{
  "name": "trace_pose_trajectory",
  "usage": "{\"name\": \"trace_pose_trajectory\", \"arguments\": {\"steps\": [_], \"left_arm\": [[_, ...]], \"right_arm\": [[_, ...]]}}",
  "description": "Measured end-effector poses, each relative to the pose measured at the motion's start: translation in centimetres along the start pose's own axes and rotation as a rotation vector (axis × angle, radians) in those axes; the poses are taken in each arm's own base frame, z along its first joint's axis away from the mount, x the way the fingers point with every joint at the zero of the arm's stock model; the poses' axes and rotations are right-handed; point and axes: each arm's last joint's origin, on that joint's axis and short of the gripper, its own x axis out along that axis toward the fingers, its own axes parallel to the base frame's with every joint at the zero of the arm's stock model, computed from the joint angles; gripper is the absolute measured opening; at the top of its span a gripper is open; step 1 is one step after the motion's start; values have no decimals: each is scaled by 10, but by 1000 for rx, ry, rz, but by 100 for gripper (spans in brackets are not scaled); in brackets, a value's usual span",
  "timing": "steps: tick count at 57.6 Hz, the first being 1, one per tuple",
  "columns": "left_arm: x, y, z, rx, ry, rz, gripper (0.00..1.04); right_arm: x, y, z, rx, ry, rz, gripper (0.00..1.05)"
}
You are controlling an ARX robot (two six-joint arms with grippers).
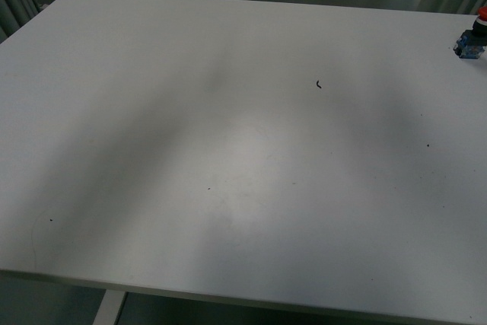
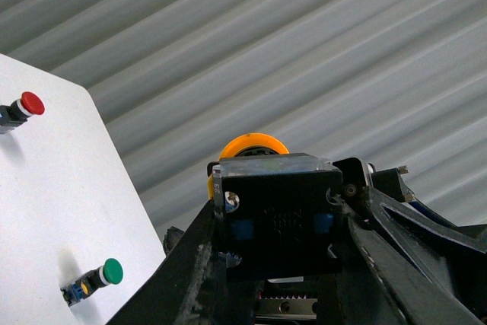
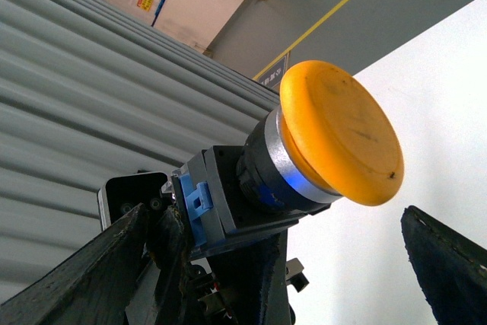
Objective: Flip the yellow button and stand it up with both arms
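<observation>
The yellow button [image 2: 251, 148] is held off the table in my left gripper [image 2: 278, 222], which is shut on its black block body. The round yellow-orange cap points away from the left wrist camera. In the right wrist view the yellow button [image 3: 338, 135] shows large, with its cap, silver collar and black body with a small blue clip. It sits between the spread fingers of my open right gripper [image 3: 274, 211]. The right finger [image 3: 449, 256] stands apart from the cap. Neither arm shows in the front view.
The white table [image 1: 228, 150] fills the front view. A red-capped button [image 1: 472, 36] lies at its far right edge. The left wrist view shows a red-capped button [image 2: 23, 108] and a green-capped button [image 2: 99, 278] on the table, with a grey ribbed wall behind.
</observation>
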Motion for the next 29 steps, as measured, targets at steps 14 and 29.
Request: {"name": "trace_pose_trajectory", "arguments": {"steps": [14, 29], "left_arm": [[0, 0, 0, 0, 0, 0, 35], [0, 0, 0, -2, -1, 1, 35]], "right_arm": [[5, 10, 2, -3, -12, 35, 97], [9, 11, 2, 37, -7, 36, 54]]}}
